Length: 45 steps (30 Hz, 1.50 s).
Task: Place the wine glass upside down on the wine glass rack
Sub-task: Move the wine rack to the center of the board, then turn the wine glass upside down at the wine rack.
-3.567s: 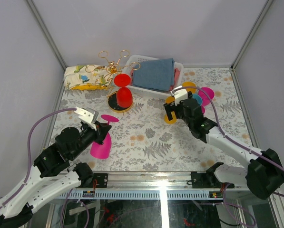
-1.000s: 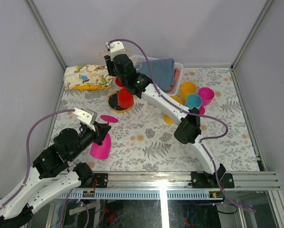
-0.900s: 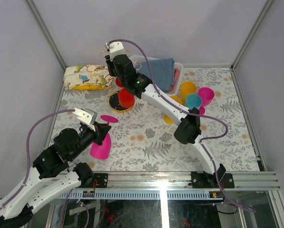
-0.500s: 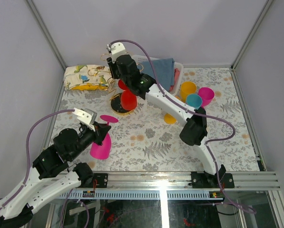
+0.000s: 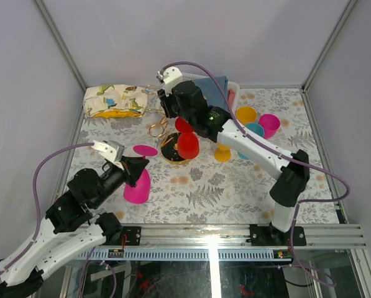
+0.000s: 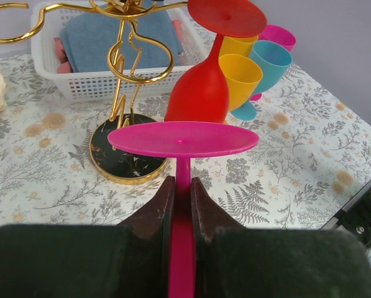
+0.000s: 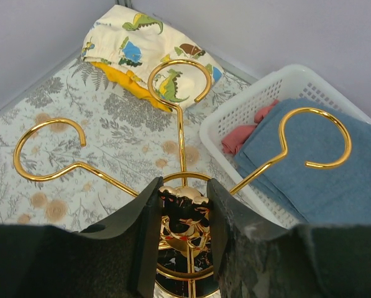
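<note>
Two grippers, each closed on its own object.
Left gripper [image 6: 182, 186] is clamped tight on the stem of the inverted pink wine glass [image 6: 184, 138]. At its 1 o'clock stands the wine glass rack [image 6: 107, 155], with the red wine glass [image 6: 197, 96] hanging inverted at 3 o'clock. Right gripper [image 7: 183, 197] is half-closed, pinching the rack's top hub.

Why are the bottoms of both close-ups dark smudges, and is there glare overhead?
Left wrist view: the left fingers sit too near the lens and blur, while the foot of the pink wine glass is sharp. Right wrist view: the right fingers blur likewise; the gold wine glass rack is crisp. Top view: glare streaks the front rail.
</note>
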{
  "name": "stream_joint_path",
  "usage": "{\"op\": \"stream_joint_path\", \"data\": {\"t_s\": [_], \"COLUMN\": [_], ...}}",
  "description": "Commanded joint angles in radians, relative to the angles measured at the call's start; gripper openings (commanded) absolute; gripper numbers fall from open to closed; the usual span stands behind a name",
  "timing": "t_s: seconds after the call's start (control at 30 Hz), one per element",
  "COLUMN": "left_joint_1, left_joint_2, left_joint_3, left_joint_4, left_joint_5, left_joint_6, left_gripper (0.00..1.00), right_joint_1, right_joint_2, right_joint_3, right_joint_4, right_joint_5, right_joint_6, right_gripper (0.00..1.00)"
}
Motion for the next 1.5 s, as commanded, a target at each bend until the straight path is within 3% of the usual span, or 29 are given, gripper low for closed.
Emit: {"op": "stream_joint_path", "data": {"t_s": [0.0, 0.33, 0.63, 1.03, 1.47], "left_joint_1": [0.005, 0.006, 0.005, 0.029, 0.402], "left_joint_2": [0.021, 0.061, 0.031, 0.191, 0.317], "left_joint_3": [-0.041, -0.150, -0.300, -0.289, -0.343], "left_joint_4": [0.174, 0.509, 0.878, 0.993, 1.239], "left_joint_5": [0.035, -0.047, -0.054, 0.024, 0.499], "left_joint_6": [-0.012, 0.019, 0.158, 0.300, 0.059], "left_gripper": [0.00, 0.00, 0.00, 0.00, 0.00], "right_joint_1": [-0.007, -0.082, -0.121, -0.132, -0.136], "right_joint_2": [-0.144, -0.237, -0.203, -0.193, -0.165], "right_joint_3": [-0.064, -0.235, -0.214, -0.179, -0.165], "right_joint_4": [0.138, 0.140, 0.105, 0.069, 0.042], "right_joint_5": [-0.003, -0.164, -0.284, -0.338, -0.357], "right_joint_6": [-0.086, -0.010, 0.041, 0.069, 0.063], "right_gripper": [0.00, 0.00, 0.00, 0.00, 0.00]}}
